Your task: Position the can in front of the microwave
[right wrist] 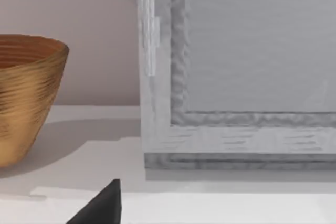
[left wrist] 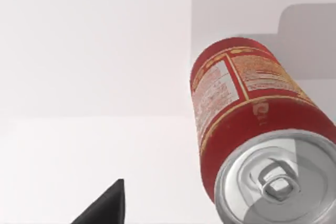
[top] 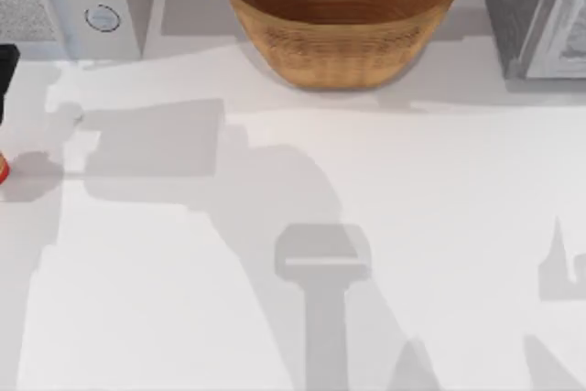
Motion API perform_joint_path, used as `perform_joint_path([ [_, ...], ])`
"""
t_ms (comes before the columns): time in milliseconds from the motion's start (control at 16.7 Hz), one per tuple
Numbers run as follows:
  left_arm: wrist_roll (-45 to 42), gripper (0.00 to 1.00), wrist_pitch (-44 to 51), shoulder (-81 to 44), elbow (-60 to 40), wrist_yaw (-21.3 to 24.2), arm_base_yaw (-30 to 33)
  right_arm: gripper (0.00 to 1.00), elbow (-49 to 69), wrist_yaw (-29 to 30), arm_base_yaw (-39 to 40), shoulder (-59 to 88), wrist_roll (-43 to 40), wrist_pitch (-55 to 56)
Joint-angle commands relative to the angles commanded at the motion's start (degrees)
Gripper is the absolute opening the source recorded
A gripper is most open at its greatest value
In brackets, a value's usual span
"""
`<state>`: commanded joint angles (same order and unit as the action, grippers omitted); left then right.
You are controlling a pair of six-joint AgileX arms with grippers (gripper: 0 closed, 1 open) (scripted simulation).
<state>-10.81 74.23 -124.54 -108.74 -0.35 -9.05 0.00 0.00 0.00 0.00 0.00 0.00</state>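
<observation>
- The can (top: 3, 169) stands upright on the white surface (top: 385, 254) at the 9 o'clock edge of the top view, only a red sliver of it showing, with the microwave (top: 69, 2) well apart at 11 o'clock.
- In the left wrist view the can (left wrist: 252, 129) stands close under the camera, silver top and pull tab facing up. One dark finger (left wrist: 105, 208) of the left claw lies beside it, not touching. Whether that claw is spread or closed, I cannot tell.
- Judgement: the can should be light, rigid and smooth, so slippery. Grip mid-body across the label, squarely, with modest pressure to avoid denting.
- The right claw faces the darker appliance (right wrist: 236, 77) and the basket (right wrist: 26, 93). One finger (right wrist: 102, 208) shows, and its state I cannot tell.
</observation>
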Motion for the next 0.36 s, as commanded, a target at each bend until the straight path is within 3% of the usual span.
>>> perform_joint_path([
  [360,0.08,1.0,6.84,0.17,-6.98,0.02,0.05,1.0,0.0,0.0,0.0,0.0,0.0,0.0],
])
